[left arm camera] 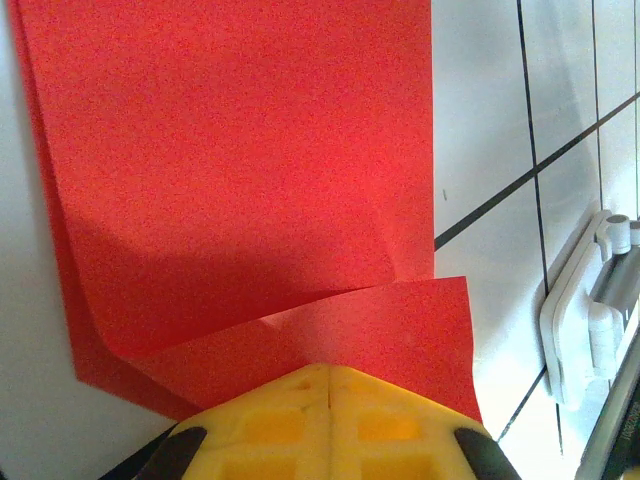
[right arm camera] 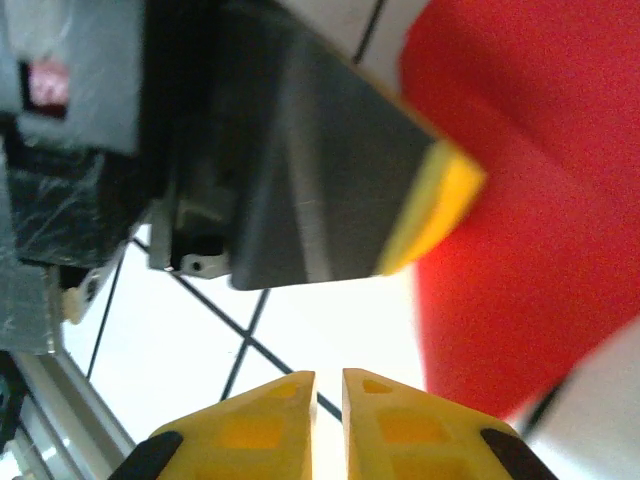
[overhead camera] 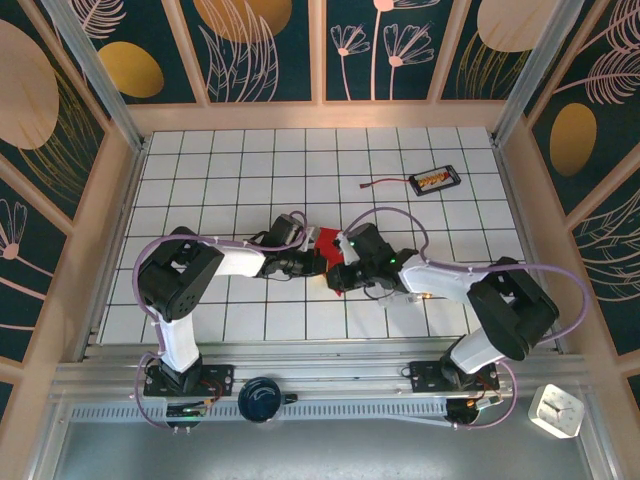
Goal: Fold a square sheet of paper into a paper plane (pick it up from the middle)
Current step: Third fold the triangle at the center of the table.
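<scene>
Top view: paper (overhead camera: 326, 239) mostly hidden under left gripper (overhead camera: 320, 264) & right gripper (overhead camera: 343, 275). L wrist: cut off at 12 o'clock. R wrist: blurred, cut at 3.

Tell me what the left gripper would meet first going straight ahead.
The square sheet of paper: the left gripper, tips together, points right at its raised flap and is probably touching it.

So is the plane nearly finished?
Not nearly. The red paper looks folded over once, two layers showing at its edge. The left gripper is pinching a flap; the right gripper is closing beside it. The pointed nose and wings are still left.
</scene>
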Controlling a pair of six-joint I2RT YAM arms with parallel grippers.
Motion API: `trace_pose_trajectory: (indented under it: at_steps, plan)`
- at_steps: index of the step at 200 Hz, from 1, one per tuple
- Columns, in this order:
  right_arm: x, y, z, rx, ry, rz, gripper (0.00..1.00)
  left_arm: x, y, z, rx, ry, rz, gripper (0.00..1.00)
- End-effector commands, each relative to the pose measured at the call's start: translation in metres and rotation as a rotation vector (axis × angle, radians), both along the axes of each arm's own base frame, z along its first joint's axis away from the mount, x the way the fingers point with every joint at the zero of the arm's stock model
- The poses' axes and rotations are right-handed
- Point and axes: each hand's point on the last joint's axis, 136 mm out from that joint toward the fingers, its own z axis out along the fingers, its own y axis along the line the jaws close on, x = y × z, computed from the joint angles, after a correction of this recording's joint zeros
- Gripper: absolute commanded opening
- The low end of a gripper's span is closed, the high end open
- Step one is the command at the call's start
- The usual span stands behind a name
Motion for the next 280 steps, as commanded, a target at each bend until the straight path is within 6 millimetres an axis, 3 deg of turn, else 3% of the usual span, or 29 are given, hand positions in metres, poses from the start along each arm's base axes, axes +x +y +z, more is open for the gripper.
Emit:
trace_pose_trajectory:
  at_steps: [1, 40, 138, 237, 280]
  plan:
    - [-0.001, 0.014, -0.004, 0.031, 0.022, 0.022, 0.12, -0.014, 0.025, -0.035, 0.132, 0.068, 0.021, 0.02]
    - [0.005, 0.009, -0.021, -0.024, 0.031, 0.013, 0.09, -0.014, 0.024, -0.034, 0.129, 0.066, 0.017, 0.02]
    - [0.005, -0.005, -0.030, -0.043, 0.047, -0.011, 0.07, -0.011, 0.021, -0.030, 0.126, 0.056, 0.002, 0.04]
    - [-0.012, -0.026, -0.061, -0.107, 0.111, -0.036, 0.05, -0.007, 0.019, -0.023, 0.125, 0.040, 0.003, 0.06]
    - [-0.019, -0.035, -0.069, -0.137, 0.139, -0.043, 0.04, 0.001, 0.012, -0.004, 0.086, 0.010, 0.009, 0.12]
